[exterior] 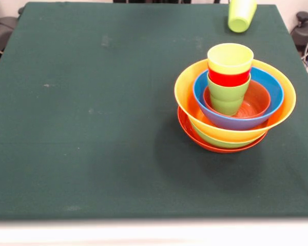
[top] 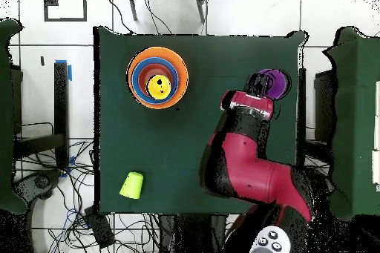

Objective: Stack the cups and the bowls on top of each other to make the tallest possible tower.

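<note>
The tower [exterior: 235,105] stands right of the table's middle. It is a wide red-orange bowl [exterior: 215,145], then a green bowl [exterior: 215,139], a large orange-yellow bowl [exterior: 187,92], a blue bowl [exterior: 271,84] and a small orange bowl [exterior: 256,100]. In it stand a light green cup [exterior: 227,97], a red cup [exterior: 229,79] and a yellow cup [exterior: 230,59]. The tower also shows in the overhead view [top: 157,78]. A second light green cup [exterior: 241,15] lies on its side at the far right, and also shows in the overhead view [top: 132,185]. My gripper [top: 263,84] shows only overhead, holding the purple cup [top: 279,81] above the table.
The arm [top: 249,153] reaches over the table's right side in the overhead view. Cables and gear lie on the floor [top: 74,213] round the table. Dark side tables [top: 360,116] stand to both sides.
</note>
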Controlling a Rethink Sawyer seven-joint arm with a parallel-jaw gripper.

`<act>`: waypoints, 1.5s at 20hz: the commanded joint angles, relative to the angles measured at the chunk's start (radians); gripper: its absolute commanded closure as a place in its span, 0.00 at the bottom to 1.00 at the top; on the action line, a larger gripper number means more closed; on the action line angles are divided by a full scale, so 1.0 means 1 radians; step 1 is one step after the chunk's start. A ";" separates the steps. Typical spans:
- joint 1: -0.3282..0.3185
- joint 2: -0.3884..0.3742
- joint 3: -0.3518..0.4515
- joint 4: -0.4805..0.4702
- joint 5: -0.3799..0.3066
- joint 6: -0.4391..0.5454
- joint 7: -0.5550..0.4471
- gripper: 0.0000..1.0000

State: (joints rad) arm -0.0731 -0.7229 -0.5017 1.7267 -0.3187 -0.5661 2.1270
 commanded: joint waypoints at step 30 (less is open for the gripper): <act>0.340 0.395 -0.149 -0.110 0.579 0.172 0.014 1.00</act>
State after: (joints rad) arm 0.2277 -0.3945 -0.6839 1.7097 0.1653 -0.5663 2.1270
